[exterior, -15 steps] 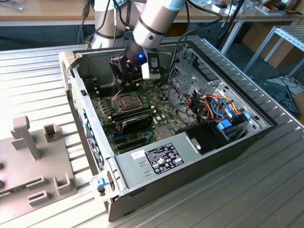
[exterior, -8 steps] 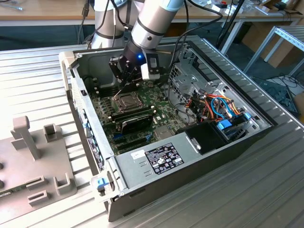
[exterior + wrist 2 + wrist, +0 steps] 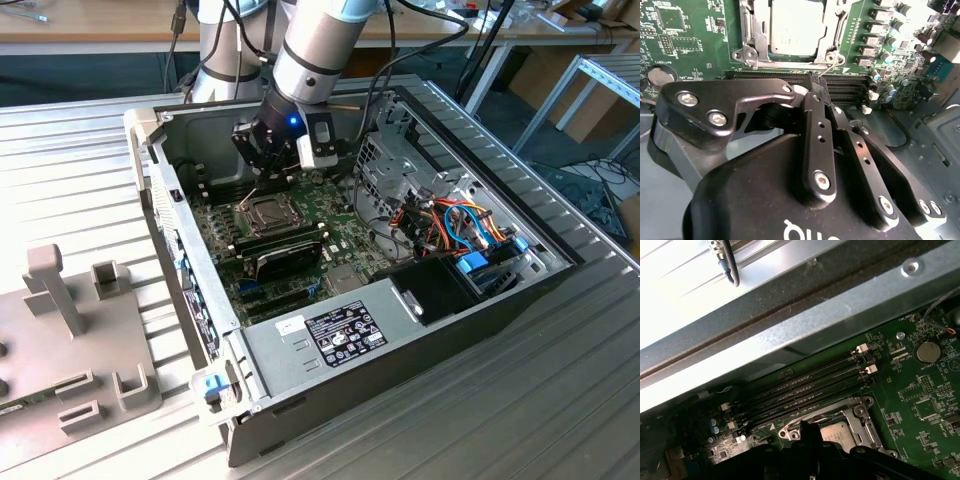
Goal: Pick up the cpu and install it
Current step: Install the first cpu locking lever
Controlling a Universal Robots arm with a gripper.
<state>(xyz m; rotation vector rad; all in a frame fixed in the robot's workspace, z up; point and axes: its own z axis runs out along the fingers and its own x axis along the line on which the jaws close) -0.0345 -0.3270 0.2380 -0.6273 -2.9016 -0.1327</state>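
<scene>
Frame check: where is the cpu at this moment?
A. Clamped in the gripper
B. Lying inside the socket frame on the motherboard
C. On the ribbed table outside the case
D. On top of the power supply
B: in the second wrist view the cpu shows its silver top inside the socket frame on the motherboard, apart from the gripper, whose tip is over the memory slots beside it.
</scene>
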